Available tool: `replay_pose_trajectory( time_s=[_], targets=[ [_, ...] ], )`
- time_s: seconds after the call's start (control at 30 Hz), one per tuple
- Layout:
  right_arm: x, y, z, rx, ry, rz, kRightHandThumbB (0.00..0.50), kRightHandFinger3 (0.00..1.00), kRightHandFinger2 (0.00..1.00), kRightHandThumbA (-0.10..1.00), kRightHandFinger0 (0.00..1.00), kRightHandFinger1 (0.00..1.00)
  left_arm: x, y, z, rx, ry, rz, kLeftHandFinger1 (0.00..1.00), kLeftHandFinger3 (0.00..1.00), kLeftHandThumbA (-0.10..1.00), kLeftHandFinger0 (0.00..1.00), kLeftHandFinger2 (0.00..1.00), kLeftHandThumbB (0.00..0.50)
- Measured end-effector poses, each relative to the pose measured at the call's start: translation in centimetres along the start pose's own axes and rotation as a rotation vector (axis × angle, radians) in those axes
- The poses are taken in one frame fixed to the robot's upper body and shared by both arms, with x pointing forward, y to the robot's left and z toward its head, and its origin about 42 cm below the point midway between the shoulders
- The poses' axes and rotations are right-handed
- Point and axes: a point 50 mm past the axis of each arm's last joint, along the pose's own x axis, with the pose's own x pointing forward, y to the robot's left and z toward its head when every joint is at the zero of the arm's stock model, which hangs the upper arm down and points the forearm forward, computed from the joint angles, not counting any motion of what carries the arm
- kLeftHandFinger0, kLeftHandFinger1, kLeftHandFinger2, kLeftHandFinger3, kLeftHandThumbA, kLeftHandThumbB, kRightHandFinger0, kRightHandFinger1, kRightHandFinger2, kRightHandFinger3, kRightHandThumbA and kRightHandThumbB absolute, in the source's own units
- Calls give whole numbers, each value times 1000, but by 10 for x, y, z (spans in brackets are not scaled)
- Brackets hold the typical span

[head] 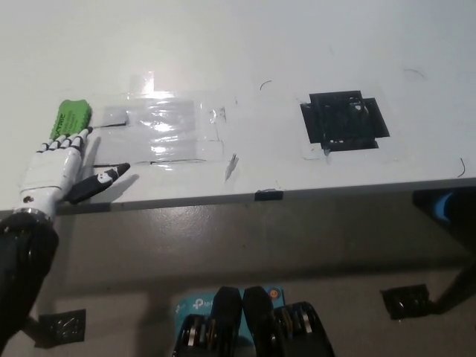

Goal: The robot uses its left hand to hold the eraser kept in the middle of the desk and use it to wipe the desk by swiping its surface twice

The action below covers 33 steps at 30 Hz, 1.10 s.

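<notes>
The green eraser [70, 117] lies flat at the far left of the white desk [245, 52]. My white left hand [59, 165] lies palm down just in front of it, at the desk's front left corner. Its fingers are stretched out and apart, with the fingertips [68, 141] at the eraser's near end; I cannot tell whether they press on it. The dark thumb points right along the desk. The hand is open and grips nothing. My right hand is out of the picture.
A patch of clear tape [171, 126] shines right of the eraser. A black tape square [344, 119] sits further right. The desk's front edge [260, 195] runs across the middle, with grey floor and a blue box [201, 305] below.
</notes>
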Motion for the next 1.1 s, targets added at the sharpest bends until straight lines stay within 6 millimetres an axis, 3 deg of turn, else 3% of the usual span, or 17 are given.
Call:
replay_pose_trajectory(
  time_s=[0.1, 0.23, 0.33, 0.47, 0.5, 0.57, 0.63, 0.67, 0.7, 0.77, 0.9, 1.0, 1.1],
  targets=[
    [0, 0, 0, 0, -1, -3, 153, 1000, 1000, 1000, 1000, 1000, -6, -10, 3, -60, 6, 2, 1000, 1000, 1000, 1000, 1000, 278],
    [0, 0, 0, -2, -3, -5, 181, 1000, 1000, 1000, 1000, 1000, -11, -18, 8, -71, 3, -8, 1000, 1000, 1000, 1000, 1000, 328],
    [1, 0, 1, -3, -5, -4, 201, 1000, 1000, 1000, 1000, 1000, -11, -20, 12, -47, -2, -19, 1000, 1000, 1000, 1000, 1000, 344],
    [1, 1, 2, -5, -7, -2, 178, 1000, 1000, 1000, 1000, 1000, -7, -20, 19, 3, -13, -27, 1000, 1000, 1000, 1000, 1000, 365],
    [1, 1, 2, -6, -7, -1, 199, 1000, 1000, 1000, 1000, 1000, -6, -20, 21, 22, -18, -31, 1000, 1000, 1000, 1000, 1000, 393],
    [1, 2, 2, -6, -9, 0, 212, 1000, 1000, 1000, 1000, 1000, -3, -21, 28, 75, -33, -39, 1000, 1000, 1000, 1000, 1000, 396],
    [2, 3, 3, -5, -12, 2, 191, 1000, 1000, 1000, 1000, 1000, -1, -23, 31, 117, -37, -47, 1000, 1000, 1000, 1000, 1000, 469],
    [3, 3, 4, -5, -13, 2, 173, 1000, 1000, 1000, 1000, 1000, 0, -23, 33, 136, -37, -49, 1000, 1000, 1000, 1000, 1000, 470],
    [3, 4, 4, -5, -15, 3, 161, 1000, 1000, 1000, 1000, 1000, 2, -23, 35, 163, -37, -53, 1000, 1000, 1000, 1000, 1000, 416],
    [4, 5, 6, -5, -18, 5, 108, 1000, 1000, 1000, 1000, 1000, 5, -23, 38, 200, -38, -56, 1000, 1000, 1000, 1000, 1000, 471],
    [6, 8, 8, -7, -26, 13, 67, 1000, 1000, 1000, 1000, 1000, 14, -24, 48, 252, -39, -62, 1000, 1000, 1000, 1000, 1000, 451],
    [7, 10, 10, -8, -31, 20, 80, 1000, 1000, 1000, 1000, 1000, 20, -26, 59, 263, -39, -66, 1000, 1000, 1000, 1000, 1000, 461],
    [9, 14, 14, -8, -41, 31, 80, 1000, 1000, 1000, 1000, 1000, 31, -32, 85, 270, -58, -77, 1000, 1000, 1000, 1000, 1000, 473]
  ],
)
